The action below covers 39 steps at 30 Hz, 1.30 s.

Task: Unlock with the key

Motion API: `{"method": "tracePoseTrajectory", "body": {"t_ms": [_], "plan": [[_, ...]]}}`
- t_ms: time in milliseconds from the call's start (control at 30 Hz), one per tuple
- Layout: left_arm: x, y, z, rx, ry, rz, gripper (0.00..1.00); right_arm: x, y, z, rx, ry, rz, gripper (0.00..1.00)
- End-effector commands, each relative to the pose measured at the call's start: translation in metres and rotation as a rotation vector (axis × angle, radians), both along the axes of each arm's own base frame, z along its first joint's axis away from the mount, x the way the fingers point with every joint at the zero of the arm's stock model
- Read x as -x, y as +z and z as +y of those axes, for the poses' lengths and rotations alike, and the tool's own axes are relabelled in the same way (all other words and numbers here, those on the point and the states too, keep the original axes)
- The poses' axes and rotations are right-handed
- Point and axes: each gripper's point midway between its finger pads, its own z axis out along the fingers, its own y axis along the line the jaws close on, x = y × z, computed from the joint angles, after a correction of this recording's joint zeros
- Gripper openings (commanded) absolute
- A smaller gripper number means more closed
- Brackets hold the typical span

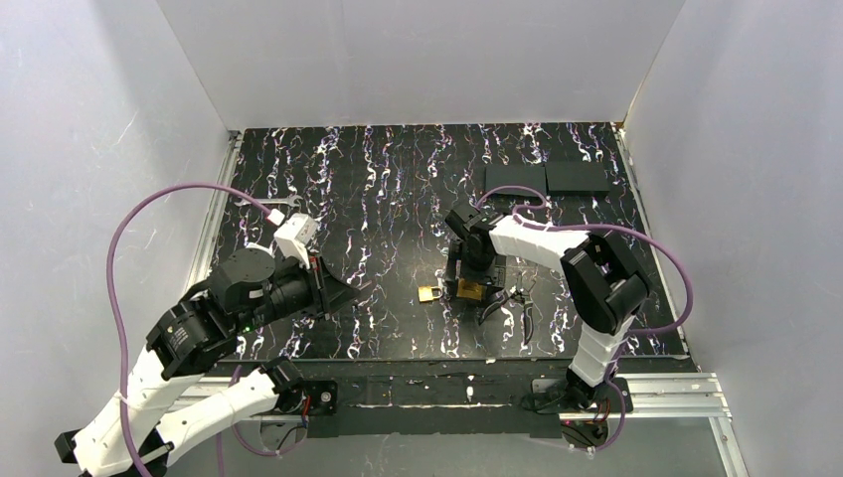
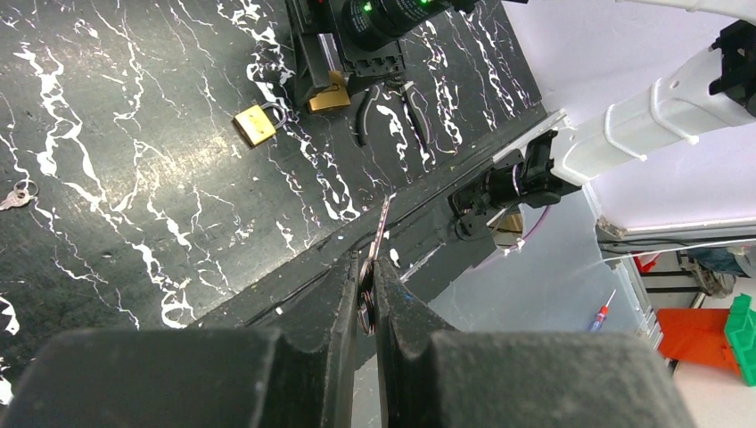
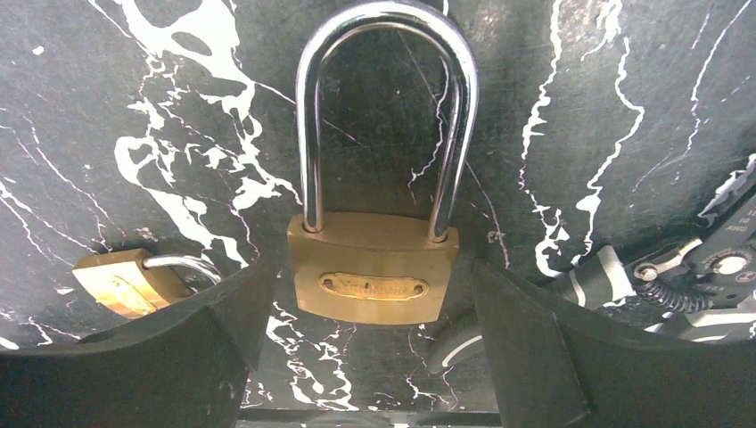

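Left jaws: shut tight on the key [image 2: 382, 227]. Its head is pinched btwn the two black fingers [image 2: 334, 299], and the thin blade sticks out past the tips, edge-on to the wrist cam. The key is held in the air over the near-left part of the surface [image 1: 378, 179], off to the left of both padlocks and clear of them.

Right jaws: spread wide, gripping nothing. They're down at the surface w/ one finger [image 3: 178, 348] on each side of the long-shackle padlock [image 3: 373, 283], and a thin gap shows on both sides of its brass body. The padlock lies flat, engraved plate up, w/ its tall steel shackle seated in the body and pointing away from the wrist cam.

The small padlock [image 3: 134, 281], also brass, lies flat just left of the big one, apart from it, partly behind the left finger. The black-handled pliers [image 2: 392, 107] lie just right of the right jaws, near the front edge.

Further out, a small silvery metal item [image 2: 16, 193] lies alone on the surface; can't tell what it is. Two flat black plates [image 1: 547, 177] sit at the far-right corner. The surface is black w/ white veining, w/ white walls on three sides.
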Motion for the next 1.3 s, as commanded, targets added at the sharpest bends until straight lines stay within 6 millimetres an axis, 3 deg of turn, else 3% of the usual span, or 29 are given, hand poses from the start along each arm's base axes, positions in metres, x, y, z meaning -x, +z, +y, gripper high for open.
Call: {"method": "tracePoseTrajectory", "body": {"t_ms": [0, 400, 667, 733, 900, 1100, 1267], "plan": [[0.002, 0.006, 0.009, -0.011, 0.010, -0.033, 0.00, -0.005, -0.013, 0.001, 0.034, -0.020, 0.017, 0.86], [-0.002, 0.004, 0.009, -0.030, 0.022, -0.027, 0.00, -0.008, -0.023, -0.008, 0.115, -0.036, 0.042, 0.73], [-0.004, 0.004, 0.006, -0.032, 0.021, -0.027, 0.00, -0.017, -0.013, 0.002, 0.094, -0.032, 0.025, 0.41], [-0.005, 0.004, 0.006, -0.038, 0.018, -0.029, 0.00, -0.022, -0.001, 0.009, 0.059, -0.030, 0.007, 0.35], [-0.009, 0.010, 0.006, -0.053, 0.014, -0.056, 0.00, -0.037, 0.041, 0.026, -0.048, -0.052, -0.053, 0.03], [-0.018, 0.023, 0.003, -0.041, 0.035, -0.095, 0.00, -0.055, 0.105, 0.044, -0.164, -0.125, -0.120, 0.01], [-0.026, 0.038, -0.006, -0.013, 0.037, -0.118, 0.00, -0.068, 0.162, 0.044, -0.255, -0.249, -0.179, 0.01]]}}
